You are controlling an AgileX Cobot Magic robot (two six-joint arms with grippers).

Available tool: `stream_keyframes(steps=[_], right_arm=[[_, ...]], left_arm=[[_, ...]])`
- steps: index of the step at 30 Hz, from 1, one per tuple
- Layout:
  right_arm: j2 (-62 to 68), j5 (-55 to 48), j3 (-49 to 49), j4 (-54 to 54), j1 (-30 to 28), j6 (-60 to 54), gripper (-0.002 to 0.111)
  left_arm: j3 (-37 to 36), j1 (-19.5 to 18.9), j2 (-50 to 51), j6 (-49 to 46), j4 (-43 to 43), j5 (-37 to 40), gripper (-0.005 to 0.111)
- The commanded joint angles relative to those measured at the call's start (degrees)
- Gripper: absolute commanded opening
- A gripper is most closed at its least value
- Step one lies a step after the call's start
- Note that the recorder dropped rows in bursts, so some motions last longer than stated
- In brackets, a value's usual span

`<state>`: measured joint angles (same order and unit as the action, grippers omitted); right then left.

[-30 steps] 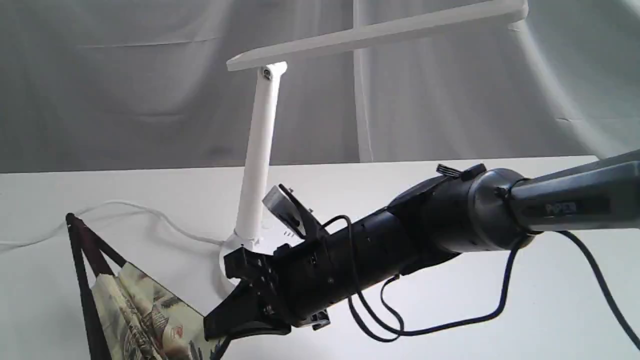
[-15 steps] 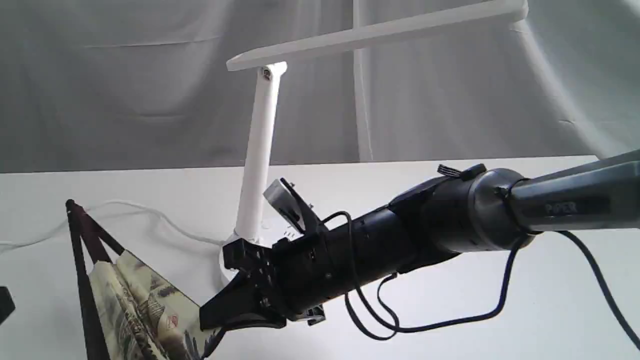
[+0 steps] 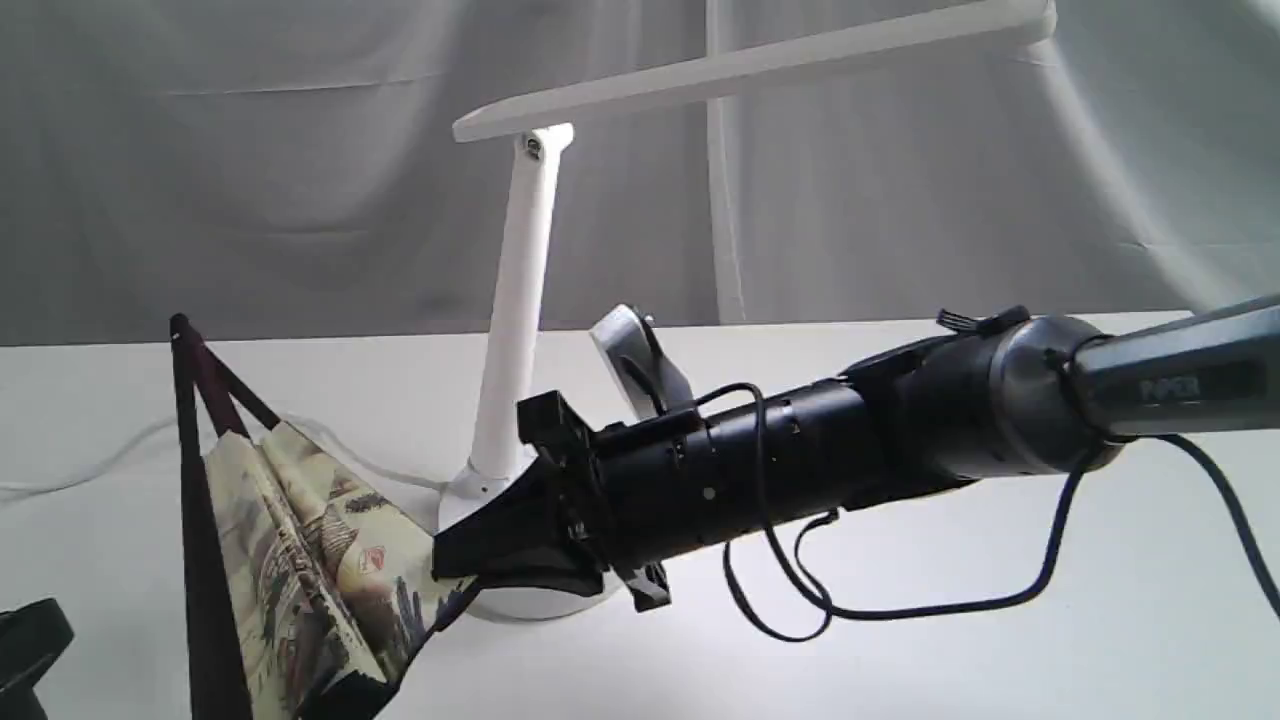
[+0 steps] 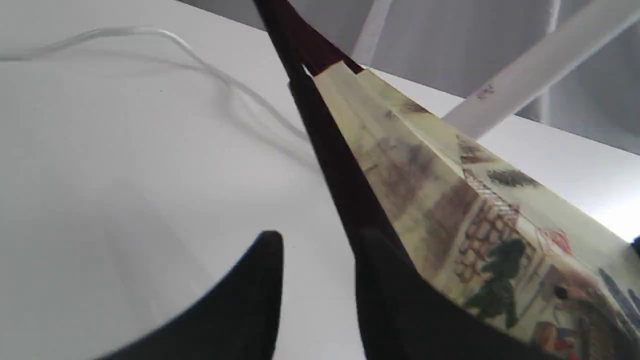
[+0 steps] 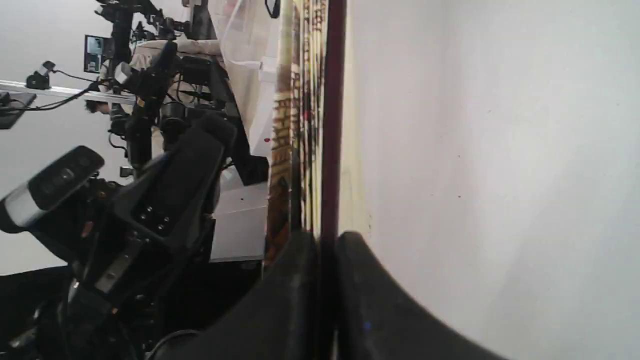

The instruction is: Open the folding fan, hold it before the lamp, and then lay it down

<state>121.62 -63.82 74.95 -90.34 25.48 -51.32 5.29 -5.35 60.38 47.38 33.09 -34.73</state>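
Right gripper (image 5: 327, 241): clamped tight on one maroon guard rib of the folding fan (image 3: 300, 560), the arm reaching in from 3 o'clock.
Left gripper (image 4: 320, 235): fingers spread, bare table (image 3: 900, 660) showing between them. The fan's other guard runs down to one finger, and I cannot tell if they touch.
Fan: partly spread, standing steeply with the pivot end uppermost, at 8 o'clock of the lamp (image 3: 515, 300).
Writing: a red seal (image 3: 372, 558) on the leaf, too small to read, and blurred "PiPER" on the right arm (image 3: 1170, 385).

Right arm (image 3: 800, 470): glossy black cylindrical wrist, grey forearm marked PIPER, looping black cable (image 3: 900, 610), silver-faced camera (image 3: 618, 345), matte black tool (image 3: 452, 573).
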Motion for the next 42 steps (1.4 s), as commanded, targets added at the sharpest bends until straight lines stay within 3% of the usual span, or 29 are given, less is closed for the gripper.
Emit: stream_keyframes(steps=[1,10,16,22,29,35,42], right_arm=[[-0.84,-3.19,-0.18,-1.53,-0.58,-0.88,0.0],[-0.84,-6.15,-0.18,-1.81,-1.73,-0.88,0.0],[-0.84,-6.15,-0.18,-1.81,-2.73,-0.71,0.0],[-0.84,-6.15,-0.18,-1.69,-2.73,-0.94,0.0],[-0.84,-6.15,-0.18,-1.6,-2.73,-1.34,0.0],[-0.84,-6.15,-0.18,-1.1,-2.73,-1.34,0.0],[-0.84,-6.15,-0.18,-1.1,-2.73,-1.34,0.0]], left_arm=[[-0.44,0.28,-0.09,-2.52,2.15,-5.76,0.032],[-3.77,0.28,-0.09,-0.92,2.44,-7.07,0.034],[-3.77,0.28,-0.09,0.23,10.32,-11.72,0.041],[-3.77,0.28,-0.09,15.4,9.51,-5.64,0.042],[-3.63,0.28,-0.09,39.37,12.21,-4.24,0.064],[-3.63,0.28,-0.09,47.99,12.45,-6.97,0.067],[-3.63,0.28,0.06,53.06,6.87,-10.11,0.066]])
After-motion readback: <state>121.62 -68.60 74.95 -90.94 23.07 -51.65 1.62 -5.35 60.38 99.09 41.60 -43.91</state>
